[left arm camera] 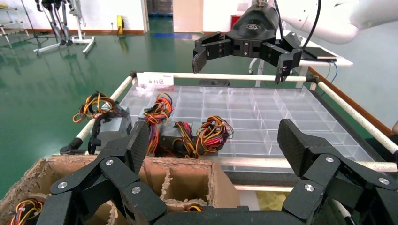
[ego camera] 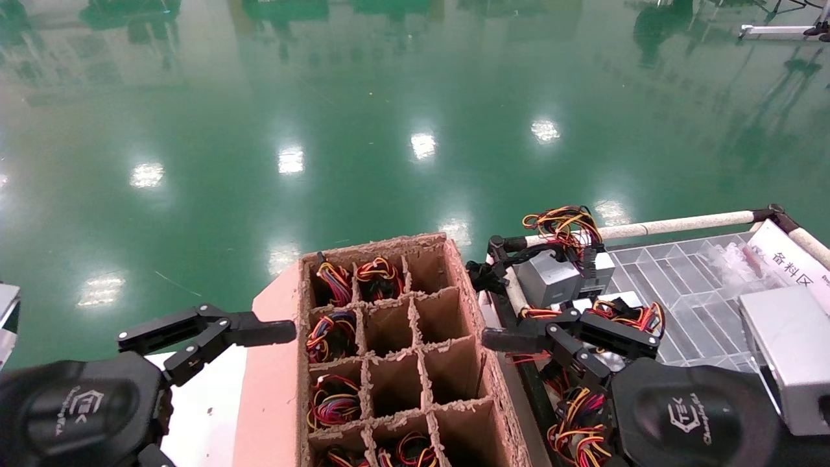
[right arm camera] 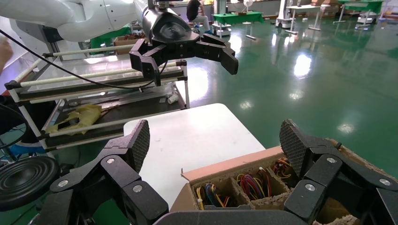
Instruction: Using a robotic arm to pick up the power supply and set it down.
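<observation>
Grippers: left gripper and right gripper both spread wide, empty, flanking divided cardboard box; grey power supply beside it.

We see bright, even overhead light throwing white glare patches across the glossy green floor, soft shadows, and perhaps slight softness toward the far edges of the head view.
</observation>
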Tool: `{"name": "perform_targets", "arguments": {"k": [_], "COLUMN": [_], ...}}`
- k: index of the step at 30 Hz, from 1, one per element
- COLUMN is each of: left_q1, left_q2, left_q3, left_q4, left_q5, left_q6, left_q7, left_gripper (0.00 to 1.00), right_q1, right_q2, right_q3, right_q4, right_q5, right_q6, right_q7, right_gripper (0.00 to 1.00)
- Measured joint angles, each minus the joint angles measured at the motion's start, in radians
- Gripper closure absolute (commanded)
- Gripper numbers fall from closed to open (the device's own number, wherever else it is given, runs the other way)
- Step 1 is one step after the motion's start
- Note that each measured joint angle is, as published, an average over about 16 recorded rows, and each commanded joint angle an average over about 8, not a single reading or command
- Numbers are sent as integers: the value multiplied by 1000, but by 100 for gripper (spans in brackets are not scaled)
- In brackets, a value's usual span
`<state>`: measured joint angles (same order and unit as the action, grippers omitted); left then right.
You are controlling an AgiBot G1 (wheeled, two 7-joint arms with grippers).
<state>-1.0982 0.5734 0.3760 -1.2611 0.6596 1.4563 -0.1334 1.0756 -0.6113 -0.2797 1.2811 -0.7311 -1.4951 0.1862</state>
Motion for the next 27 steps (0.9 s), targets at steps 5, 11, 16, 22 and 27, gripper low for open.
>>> {"name": "perform_targets", "arguments": {"k": [5, 11, 16, 22, 27], "left_q1": [0, 0, 0, 0, 0], "left_q2": [0, 0, 0, 0, 0], "left_q3": [0, 0, 0, 0, 0], "left_q4": [0, 0, 0, 0, 0], "left_q5": [0, 0, 0, 0, 0], "left_q6": [0, 0, 0, 0, 0], "left_q7": [0, 0, 0, 0, 0], "left_gripper": [0, 0, 0, 0, 0], "right_q1": [0, 0, 0, 0, 0], "right_q2": [0, 0, 0, 0, 0], "right_q3": [0, 0, 0, 0, 0], "right_q4": [0, 0, 0, 0, 0], "right_q5": [0, 0, 0, 0, 0], "right_q6": [0, 0, 0, 0, 0], "right_q7": [0, 0, 0, 0, 0], "right_gripper": [0, 0, 0, 0, 0]}}
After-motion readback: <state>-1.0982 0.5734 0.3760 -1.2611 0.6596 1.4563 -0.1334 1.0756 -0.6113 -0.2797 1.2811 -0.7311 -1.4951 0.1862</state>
